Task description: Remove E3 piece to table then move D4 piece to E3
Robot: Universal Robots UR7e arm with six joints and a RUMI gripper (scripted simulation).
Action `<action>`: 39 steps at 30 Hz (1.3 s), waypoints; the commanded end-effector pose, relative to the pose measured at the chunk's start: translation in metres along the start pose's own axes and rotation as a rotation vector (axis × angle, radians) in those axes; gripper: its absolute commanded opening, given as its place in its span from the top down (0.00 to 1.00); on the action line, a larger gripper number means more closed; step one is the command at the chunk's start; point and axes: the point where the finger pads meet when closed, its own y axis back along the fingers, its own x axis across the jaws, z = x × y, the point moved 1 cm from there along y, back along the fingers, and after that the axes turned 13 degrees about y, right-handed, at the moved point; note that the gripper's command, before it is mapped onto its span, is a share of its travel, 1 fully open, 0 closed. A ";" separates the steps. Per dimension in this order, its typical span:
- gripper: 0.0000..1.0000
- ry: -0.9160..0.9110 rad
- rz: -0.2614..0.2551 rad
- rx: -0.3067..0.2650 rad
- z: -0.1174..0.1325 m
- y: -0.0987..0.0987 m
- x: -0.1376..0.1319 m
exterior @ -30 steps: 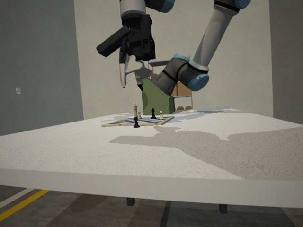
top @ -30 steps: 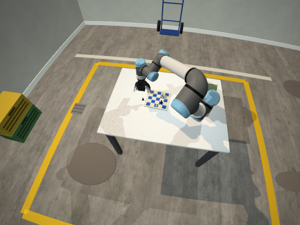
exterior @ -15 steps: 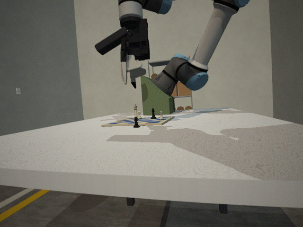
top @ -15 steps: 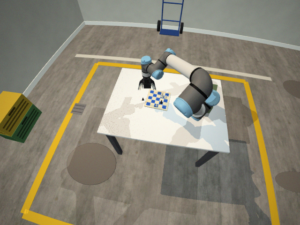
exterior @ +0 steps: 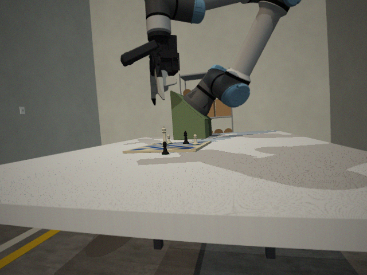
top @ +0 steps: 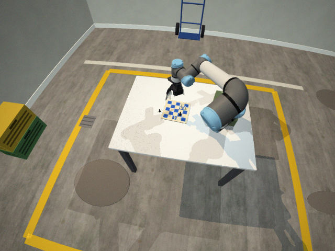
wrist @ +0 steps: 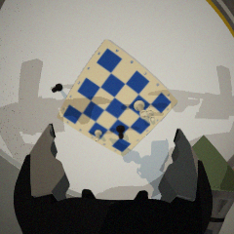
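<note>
Overhead, gripper is hanging wide and empty above the board. Black pawn is standing upright on the tabletop, just off the board's edge.

Arm: upper link white, elbow grey w/ blue caps, folded back over the base side.
Wrist: blue-capped joints, last link vertical, pointing down.
Claw: held high, tips aimed down, jaws spread to full width, nothing btwn them.
Fingers: both seen in wrist view, well apart, grey inner faces.
</note>
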 end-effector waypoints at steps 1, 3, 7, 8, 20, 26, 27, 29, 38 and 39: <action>0.00 0.135 -0.013 -0.003 0.015 0.004 0.025; 0.00 0.178 -0.015 -0.004 0.021 0.004 0.032; 0.00 0.242 -0.018 -0.006 0.030 0.003 0.043; 0.00 0.254 -0.018 -0.006 0.032 0.003 0.045; 0.75 0.289 -0.020 -0.007 0.037 0.002 0.050; 0.75 0.289 -0.020 -0.007 0.037 0.002 0.050; 0.75 0.289 -0.020 -0.007 0.037 0.002 0.050; 0.75 0.289 -0.020 -0.007 0.037 0.002 0.050; 0.75 0.289 -0.020 -0.007 0.037 0.002 0.050; 0.75 0.289 -0.020 -0.007 0.037 0.002 0.050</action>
